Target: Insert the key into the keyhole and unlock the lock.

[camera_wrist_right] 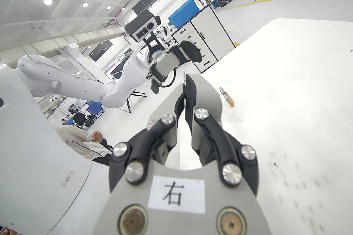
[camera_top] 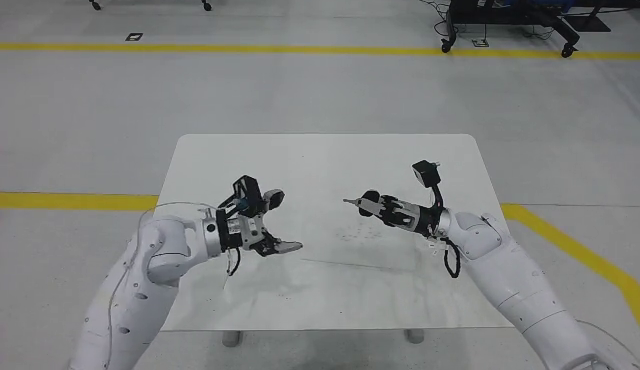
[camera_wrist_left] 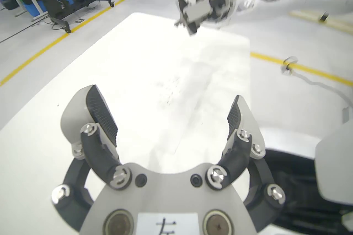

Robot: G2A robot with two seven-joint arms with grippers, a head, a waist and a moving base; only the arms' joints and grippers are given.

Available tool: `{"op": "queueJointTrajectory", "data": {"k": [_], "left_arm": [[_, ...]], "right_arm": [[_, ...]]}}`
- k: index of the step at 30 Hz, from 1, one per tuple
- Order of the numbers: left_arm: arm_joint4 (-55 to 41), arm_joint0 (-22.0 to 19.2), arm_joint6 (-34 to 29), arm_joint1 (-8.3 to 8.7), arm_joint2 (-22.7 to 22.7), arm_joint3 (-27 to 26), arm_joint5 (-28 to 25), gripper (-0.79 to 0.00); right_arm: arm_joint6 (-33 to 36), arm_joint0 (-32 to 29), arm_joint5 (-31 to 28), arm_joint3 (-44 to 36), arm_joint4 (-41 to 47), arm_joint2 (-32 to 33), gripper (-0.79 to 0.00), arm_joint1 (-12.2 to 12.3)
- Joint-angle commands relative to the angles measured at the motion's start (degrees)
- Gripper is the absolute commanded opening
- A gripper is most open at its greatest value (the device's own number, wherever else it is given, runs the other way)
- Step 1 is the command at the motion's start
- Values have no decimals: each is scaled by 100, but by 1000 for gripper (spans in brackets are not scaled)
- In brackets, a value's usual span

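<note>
My right gripper (camera_wrist_right: 185,79) is shut on a thin sliver of metal, apparently the key (camera_wrist_right: 183,77), which pokes out past its tips. In the top view this gripper (camera_top: 353,203) hovers over the middle of the white table (camera_top: 320,160), key (camera_top: 346,202) pointing toward the other arm. A small brass padlock (camera_wrist_right: 227,97) lies flat on the table a short way beyond the right fingertips. My left gripper (camera_wrist_left: 165,94) is open with nothing between its ribbed pads (camera_wrist_left: 100,112). It hangs above the table's near left part (camera_top: 280,222), facing the right gripper (camera_wrist_left: 190,25).
Dark scuff marks (camera_wrist_left: 171,87) speckle the tabletop between the two grippers. The table's far edge and right corner (camera_wrist_left: 245,39) drop to a grey floor with yellow lines (camera_top: 300,47). A wheeled rack (camera_top: 510,15) stands far behind.
</note>
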Motion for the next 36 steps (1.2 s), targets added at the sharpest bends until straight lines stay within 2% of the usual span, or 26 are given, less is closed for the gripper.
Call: {"op": "queueJointTrajectory", "data": {"k": [1, 7, 11, 16, 19, 25, 28, 30, 32, 34, 36], "left_arm": [[362, 41, -75, 43, -43, 46, -46, 0], [556, -136, -349, 188, 134, 493, -46, 0], [319, -288, -113, 261, 193, 933, -46, -52], [421, -502, 97, 330, 297, 1501, -46, -219], [497, -673, 108, 347, 476, 1717, -46, -277], [524, -1022, -51, 352, 899, 2098, -46, -289], [523, -1168, -161, 339, 1052, 2251, -46, -234], [496, -1271, -255, 321, 1201, 2345, -46, -234], [454, -1341, -310, 312, 1292, 2406, -46, -265], [393, -1418, -338, 303, 1371, 2481, -46, -376], [344, -1487, -351, 300, 1454, 2542, -46, -437]], "right_arm": [[0, 0, 0, 0, 0, 0, -785, 0], [0, 0, 0, 0, 0, 0, -785, 0], [0, 0, 0, 0, 0, 0, -785, 0], [0, 0, 0, 0, 0, 0, -785, 0], [0, 0, 0, 0, 0, 0, -785, 0], [0, 0, 0, 0, 0, 0, -785, 0], [0, 0, 0, 0, 0, 0, -785, 0], [0, 0, 0, 0, 0, 0, -785, 0], [0, 0, 0, 0, 0, 0, -785, 0], [0, 0, 0, 0, 0, 0, -785, 0], [0, 0, 0, 0, 0, 0, -785, 0]]}}
